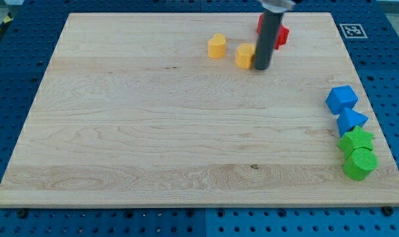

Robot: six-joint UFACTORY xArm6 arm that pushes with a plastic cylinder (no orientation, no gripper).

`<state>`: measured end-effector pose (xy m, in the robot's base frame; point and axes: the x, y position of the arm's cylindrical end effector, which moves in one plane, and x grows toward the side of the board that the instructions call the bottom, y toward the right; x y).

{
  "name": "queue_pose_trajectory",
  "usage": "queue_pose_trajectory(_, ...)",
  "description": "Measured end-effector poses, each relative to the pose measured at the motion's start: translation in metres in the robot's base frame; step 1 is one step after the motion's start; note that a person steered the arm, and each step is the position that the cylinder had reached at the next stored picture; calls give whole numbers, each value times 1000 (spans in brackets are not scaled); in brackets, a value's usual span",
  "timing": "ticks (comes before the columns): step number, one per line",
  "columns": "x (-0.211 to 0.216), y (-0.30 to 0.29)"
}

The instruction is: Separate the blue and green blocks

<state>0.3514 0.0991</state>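
Note:
At the board's right edge stand a blue cube-like block, a blue triangular block just below it, a green star-shaped block touching the blue triangle, and a green round block at the bottom of the row. My tip is far away near the view's top, touching the right side of a yellow block.
A second yellow block sits left of the first. A red block lies partly hidden behind the rod at the top. The wooden board lies on a blue perforated table; a marker tag is at the top right.

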Motion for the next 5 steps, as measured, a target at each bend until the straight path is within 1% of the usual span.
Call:
queue_pose_trajectory(1, -22, -26)
queue_pose_trajectory(2, -1, 23)
queue_pose_trajectory(3, 47, 99)
queue_pose_trajectory(4, 65, 170)
queue_pose_trajectory(5, 69, 244)
